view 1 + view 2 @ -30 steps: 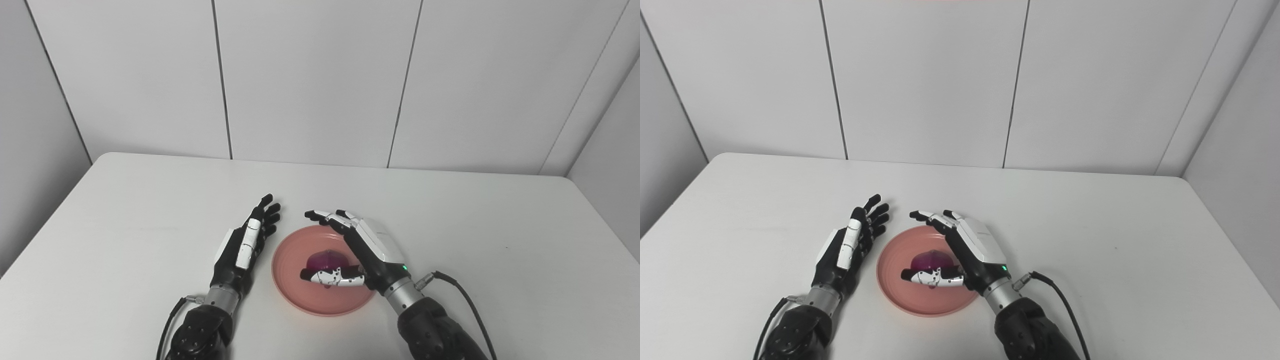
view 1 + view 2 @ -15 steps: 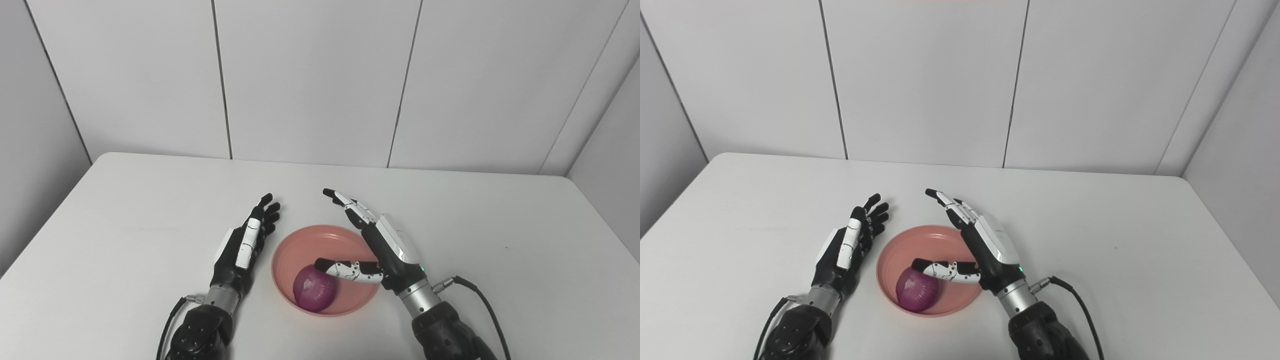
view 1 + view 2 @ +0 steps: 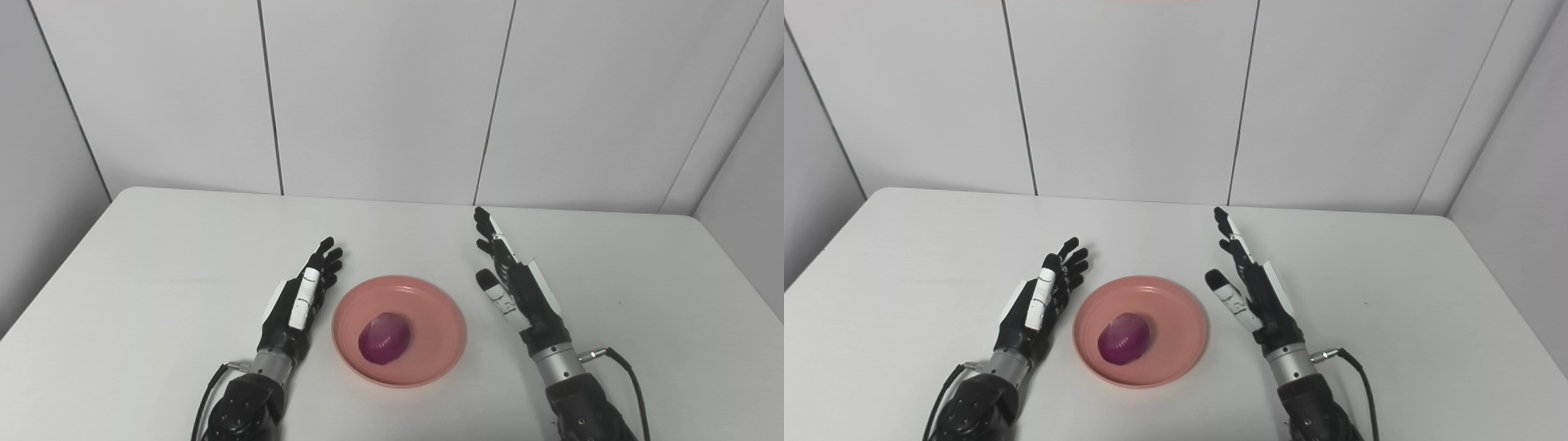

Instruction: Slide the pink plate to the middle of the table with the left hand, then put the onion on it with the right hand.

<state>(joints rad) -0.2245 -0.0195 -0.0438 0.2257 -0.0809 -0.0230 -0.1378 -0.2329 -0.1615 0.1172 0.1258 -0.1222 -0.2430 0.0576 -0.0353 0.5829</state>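
The onion (image 3: 384, 339) lies on the plate (image 3: 441, 361), between the two empty, wide-spread robot hands: left (image 3: 298, 303), right (image 3: 520, 294).

Robot body: black-and-white hands, silver wrists.
Left hand (image 3: 297, 303) and right hand (image 3: 520, 294): black fingers, white plates; black forearms, black cable at each wrist.

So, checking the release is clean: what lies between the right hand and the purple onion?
Only the round pink plate's right side and rim, then a bare strip of white table. The right hand is open, clear of the purple onion; both eye views show it.
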